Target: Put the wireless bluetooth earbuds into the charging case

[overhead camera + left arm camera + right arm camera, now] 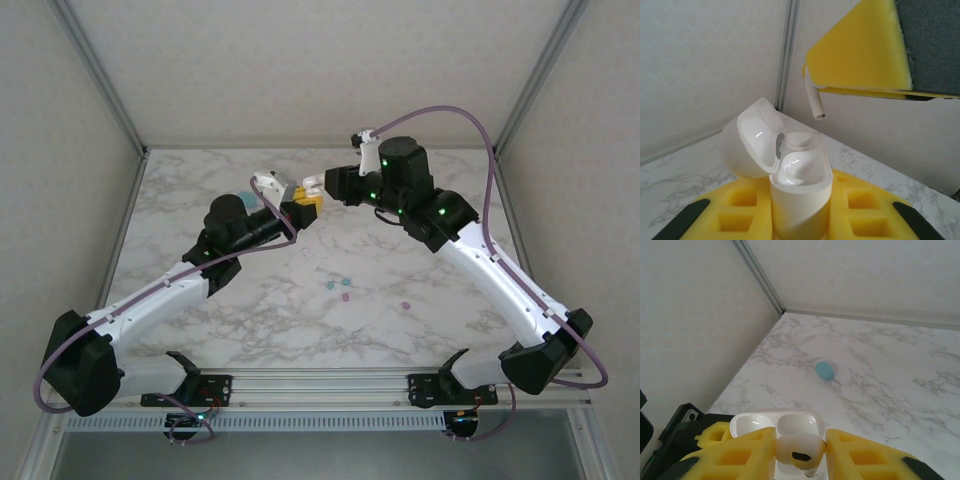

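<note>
So the left claw (801, 212) is clamped tight on the white charging case (800, 182), holding it upright above the table (250, 310) with its lid (752, 142) flipped open. The left wrist cam catches the white earbud (814, 102) as a stem poking out under a yellow pad (865, 50), just above the open case and not touching it. The right wrist cam gives you the bud's rounded head, pinched narrow in the right claw (800, 456). The top view adds tiny teal and pink bits (330, 284) lying on the marble and a teal case (246, 198) off to the left.
</note>
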`<state>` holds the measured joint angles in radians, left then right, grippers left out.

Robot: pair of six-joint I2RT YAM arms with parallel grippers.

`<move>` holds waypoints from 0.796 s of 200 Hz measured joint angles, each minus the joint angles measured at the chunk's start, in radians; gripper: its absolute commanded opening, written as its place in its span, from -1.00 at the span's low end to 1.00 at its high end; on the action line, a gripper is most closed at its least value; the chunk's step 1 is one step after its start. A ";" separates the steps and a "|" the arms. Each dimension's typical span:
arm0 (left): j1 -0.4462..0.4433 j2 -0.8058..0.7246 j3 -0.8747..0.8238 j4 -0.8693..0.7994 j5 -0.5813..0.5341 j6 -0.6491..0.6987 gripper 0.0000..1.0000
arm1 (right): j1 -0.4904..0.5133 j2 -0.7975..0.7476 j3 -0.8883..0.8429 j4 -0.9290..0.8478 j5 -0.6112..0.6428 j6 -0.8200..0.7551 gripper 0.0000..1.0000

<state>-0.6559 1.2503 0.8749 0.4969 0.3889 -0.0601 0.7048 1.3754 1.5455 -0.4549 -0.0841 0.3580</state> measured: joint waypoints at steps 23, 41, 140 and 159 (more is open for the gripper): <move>-0.002 0.000 0.000 0.000 0.000 0.000 -0.73 | 0.000 0.005 0.000 0.003 -0.008 0.000 -0.37; -0.004 0.000 0.000 0.000 0.002 0.000 -0.73 | 0.000 0.012 0.000 0.003 -0.016 0.000 -0.38; -0.004 -0.004 0.001 0.001 -0.010 -0.019 -0.74 | 0.000 0.044 -0.001 0.002 -0.061 -0.053 -0.38; -0.004 -0.009 0.000 0.001 -0.019 -0.020 -0.74 | -0.002 0.044 -0.001 0.002 -0.084 -0.078 -0.37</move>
<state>-0.6598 1.2415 0.8753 0.4976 0.3702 -0.0803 0.7029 1.4193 1.5444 -0.4526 -0.1680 0.2798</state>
